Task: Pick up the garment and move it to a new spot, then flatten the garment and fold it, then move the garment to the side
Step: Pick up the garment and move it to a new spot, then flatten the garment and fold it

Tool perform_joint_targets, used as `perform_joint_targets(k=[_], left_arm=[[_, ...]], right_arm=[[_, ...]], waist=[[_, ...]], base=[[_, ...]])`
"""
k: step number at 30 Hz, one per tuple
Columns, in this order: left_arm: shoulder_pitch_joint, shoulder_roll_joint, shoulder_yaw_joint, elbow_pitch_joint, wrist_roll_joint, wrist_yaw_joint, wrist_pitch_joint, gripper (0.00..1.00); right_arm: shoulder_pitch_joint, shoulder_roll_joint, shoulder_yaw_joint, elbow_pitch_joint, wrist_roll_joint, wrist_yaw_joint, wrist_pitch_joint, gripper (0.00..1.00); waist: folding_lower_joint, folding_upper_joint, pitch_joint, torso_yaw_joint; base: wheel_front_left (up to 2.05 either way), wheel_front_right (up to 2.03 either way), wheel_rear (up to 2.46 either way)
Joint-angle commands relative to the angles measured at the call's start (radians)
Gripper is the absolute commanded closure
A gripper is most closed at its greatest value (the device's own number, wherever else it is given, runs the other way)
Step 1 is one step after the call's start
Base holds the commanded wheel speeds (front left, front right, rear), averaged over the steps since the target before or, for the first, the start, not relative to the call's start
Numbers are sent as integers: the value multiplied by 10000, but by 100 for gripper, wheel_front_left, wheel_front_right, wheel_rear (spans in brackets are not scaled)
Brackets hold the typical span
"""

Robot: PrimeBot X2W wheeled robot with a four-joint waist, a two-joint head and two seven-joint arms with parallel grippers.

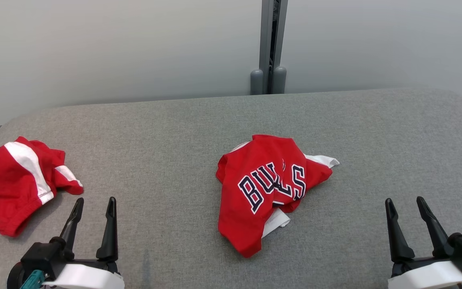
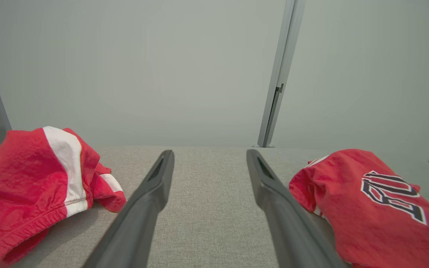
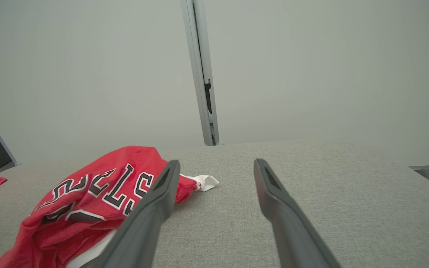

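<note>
a red bulls jersey (image 1: 263, 188) lies crumpled near the middle of the grey fabric-covered desk (image 1: 375, 132), its navy-and-white lettering facing up and bits of white trim poking out at its 2 o'clock and 6 o'clock edges. red shorts (image 1: 14, 184) with a white side stripe sit bunched at the desk's 9 o'clock edge in the head view, well apart from the jersey. the left fingers (image 1: 110, 224) rise at 7 o'clock of that view, spread apart and holding nothing; the shorts lie near them at their 10 o'clock, not touching, and the jersey is off at their 3 o'clock. the right fingers (image 1: 394, 230) rise at 5 o'clock, also spread wide and empty, over bare desk, with the jersey at their 9 o'clock. both pairs point toward 12 o'clock, where a grey post (image 1: 270, 44) stands between two pale wall panels behind the desk's far edge.
</note>
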Motion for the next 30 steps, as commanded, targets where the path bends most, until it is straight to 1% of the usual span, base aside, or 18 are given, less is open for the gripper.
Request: perform_joint_targets(k=[1, 30], left_arm=[[120, -16, 86, -65, 59, 15, -5, 0], [274, -180, 269, -112, 364, 6, -5, 0]], right_arm=[[76, -22, -16, 17, 13, 17, -55, 0], [131, -27, 10, 128, 74, 18, -55, 0]], waist=[[0, 0, -6, 1], [0, 0, 34, 122]], base=[[0, 0, 0], [0, 0, 0]])
